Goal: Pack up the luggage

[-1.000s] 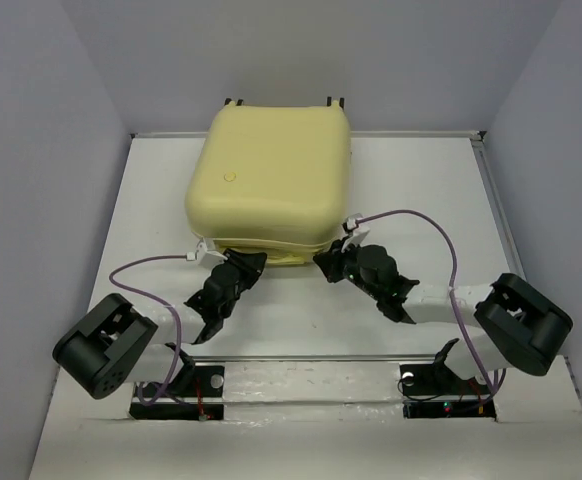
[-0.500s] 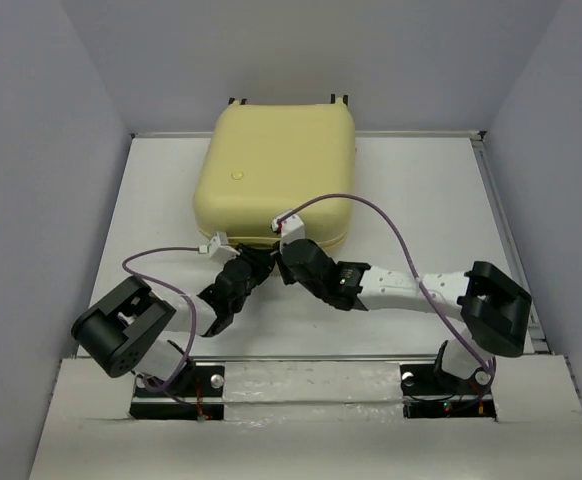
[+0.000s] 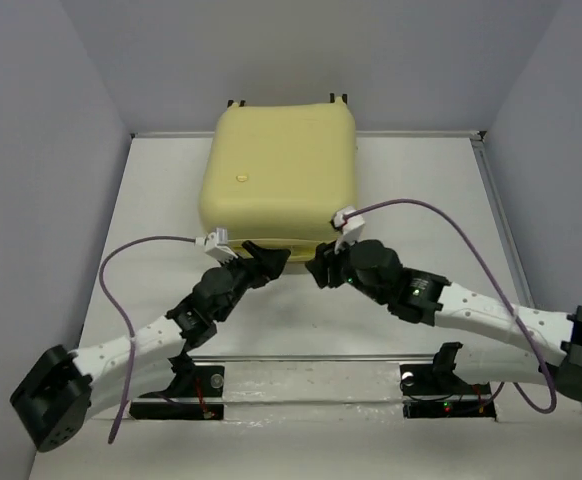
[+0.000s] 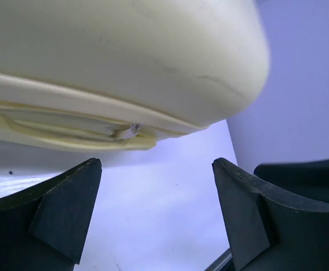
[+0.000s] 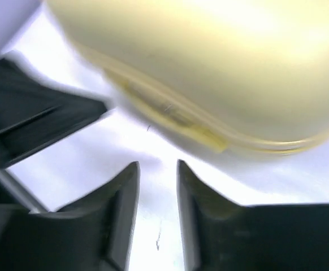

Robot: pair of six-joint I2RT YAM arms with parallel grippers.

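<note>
- Large pale-yellow hard-shell suitcase with rounded corners (image 3: 281, 165) is lying flat and closed on the white table (image 3: 421, 200), at the far middle, with small black wheels (image 3: 236, 102) showing at its far edge.
- Left gripper (image 3: 263, 258) is raised above the table at the suitcase's near edge, close to the middle of that edge.
- Its black fingers (image 4: 68, 203) are standing spread wide, gripping nothing, with only bare table between them.
- Left wrist view is showing the seam (image 4: 96, 107) between the two shell halves just ahead of the fingertips and apart from them.
- Right gripper (image 3: 321, 268) is sitting at the same near edge, to the right of the left one, near it but not touching.
- Right fingers (image 5: 119, 209) are standing parted by a narrow gap with nothing between them. The shot is blurry, so contact with the shell can't be told.
- Blurred black shape at the left of the right wrist view is probably the left gripper's finger.
- Thin purple cable (image 3: 121, 290) is looping off each wrist.
</note>
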